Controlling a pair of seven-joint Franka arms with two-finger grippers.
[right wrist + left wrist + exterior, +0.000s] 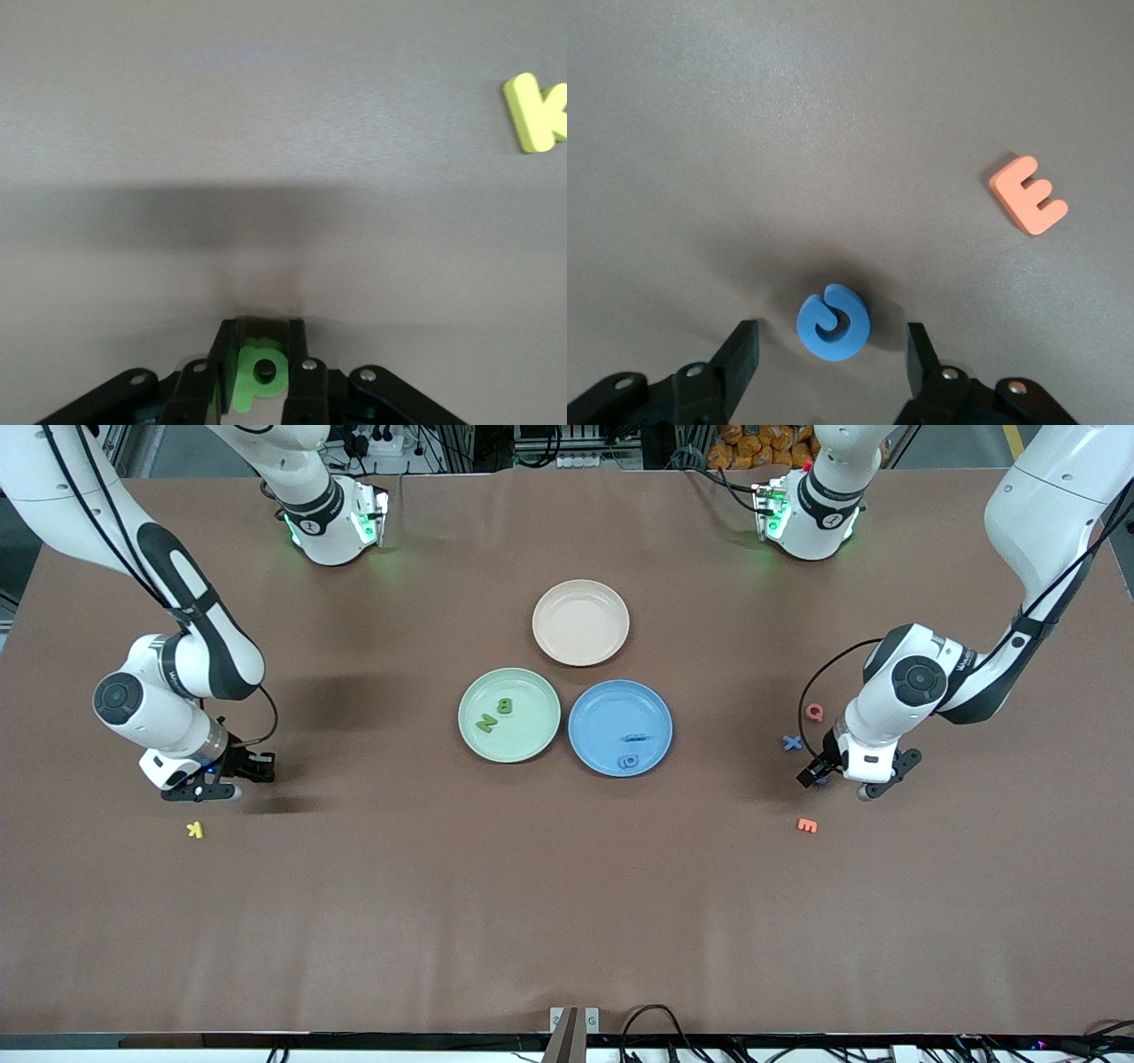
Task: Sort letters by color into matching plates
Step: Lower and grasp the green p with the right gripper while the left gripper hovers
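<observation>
My right gripper (261, 335) is shut on a green letter P (261, 372), held just above the table at the right arm's end (257, 769). My left gripper (831, 345) is open and low at the left arm's end (819, 775), with a round blue letter (833, 323) lying between its fingers, untouched. A blue X (792, 742) lies beside that gripper. The pale green plate (532, 735) holds a green Z (486, 724) and a green B (505, 706). Two blue letters (634, 737) (629, 762) lie in the blue plate (602, 708).
A beige-pink plate (580, 624) sits farther from the front camera than the two plates. A yellow K (195, 830) lies near the right gripper. An orange E (806, 825) and a pinkish-red Q (814, 712) lie near the left gripper.
</observation>
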